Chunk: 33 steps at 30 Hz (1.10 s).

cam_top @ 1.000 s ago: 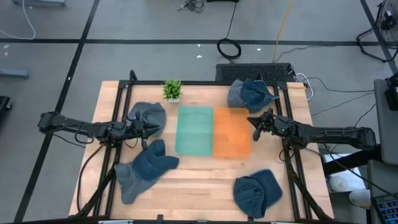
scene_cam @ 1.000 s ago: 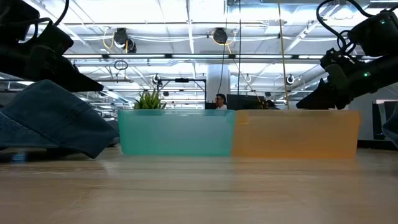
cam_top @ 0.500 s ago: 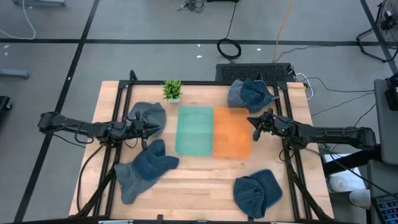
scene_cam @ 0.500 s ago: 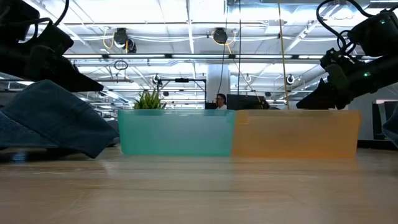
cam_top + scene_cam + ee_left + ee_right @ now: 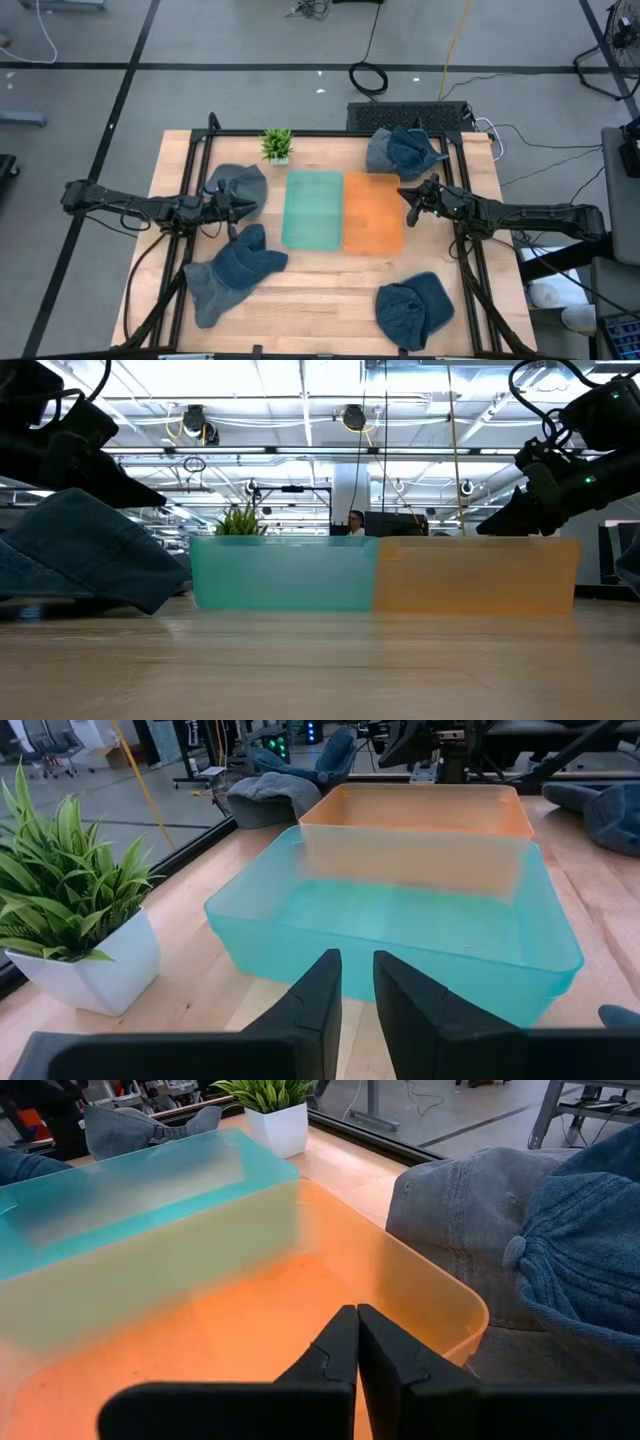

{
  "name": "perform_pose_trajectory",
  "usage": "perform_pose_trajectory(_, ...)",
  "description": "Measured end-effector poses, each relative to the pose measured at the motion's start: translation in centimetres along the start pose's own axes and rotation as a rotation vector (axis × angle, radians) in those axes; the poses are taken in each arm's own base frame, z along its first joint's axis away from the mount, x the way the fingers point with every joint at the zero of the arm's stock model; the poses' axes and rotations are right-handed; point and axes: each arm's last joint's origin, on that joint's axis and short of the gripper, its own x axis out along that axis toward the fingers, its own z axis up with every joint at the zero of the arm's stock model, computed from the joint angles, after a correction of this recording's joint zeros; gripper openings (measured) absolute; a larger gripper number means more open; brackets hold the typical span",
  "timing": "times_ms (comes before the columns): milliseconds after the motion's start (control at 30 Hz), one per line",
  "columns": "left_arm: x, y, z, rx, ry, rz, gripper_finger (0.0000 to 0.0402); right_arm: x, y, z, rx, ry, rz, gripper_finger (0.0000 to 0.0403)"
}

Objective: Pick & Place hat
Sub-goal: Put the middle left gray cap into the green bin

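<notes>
Four blue denim hats lie crown-up on the wooden table: far-left (image 5: 236, 186), near-left (image 5: 232, 270), far-right (image 5: 402, 152), near-right (image 5: 413, 310). A teal bin (image 5: 313, 210) and an orange bin (image 5: 373, 212) stand side by side at the centre. My left gripper (image 5: 243, 206) hovers by the far-left hat's right edge, pointing at the teal bin (image 5: 400, 920), its fingers a narrow gap apart and empty. My right gripper (image 5: 407, 206) hangs over the orange bin's right rim (image 5: 440, 1295), shut and empty. The far-right hat (image 5: 520, 1260) lies just beyond that bin.
A small potted plant (image 5: 277, 145) stands at the far edge, left of the teal bin. A black frame rail runs around the table. Bare wood lies between the two near hats and in front of the bins (image 5: 320, 660).
</notes>
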Motion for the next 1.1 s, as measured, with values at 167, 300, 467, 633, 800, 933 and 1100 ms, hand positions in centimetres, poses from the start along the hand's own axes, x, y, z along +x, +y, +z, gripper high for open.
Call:
perform_pose_trajectory(167, 0.0, 0.0, 0.0, -0.003, -0.004, 0.000, 0.0086, 0.0, 0.0, 0.0, 0.000, 0.000, 0.000, 0.0000)
perform_pose_trajectory(300, -0.1, 0.1, 0.9, -0.014, -0.029, 0.031, 0.0135, 0.0, 0.0, 0.0, 0.000, 0.000, 0.000, 0.0000)
perform_pose_trajectory(467, -0.3, 0.2, 2.2, 0.048, -0.058, 0.053, 0.0202, 0.0, 0.0, 0.0, 0.000, 0.000, 0.000, 0.0000)
perform_pose_trajectory(633, -0.5, 0.2, 3.5, 0.092, -0.064, 0.055, 0.0243, 0.0, 0.0, 0.0, 0.000, 0.000, 0.000, 0.0000)
perform_pose_trajectory(800, -0.3, 0.0, 5.3, 0.116, -0.008, 0.055, 0.0259, 0.0, 0.0, 0.0, 0.000, 0.000, 0.000, 0.0000)
perform_pose_trajectory(933, 0.0, -0.2, 7.2, 0.134, 0.034, 0.055, 0.0255, 0.0, 0.0, 0.0, 0.000, 0.000, 0.000, 0.0000)
perform_pose_trajectory(1100, 0.5, -0.6, 9.8, 0.170, 0.109, 0.054, 0.0243, 0.0, 0.0, 0.0, 0.000, 0.000, 0.000, 0.0000)
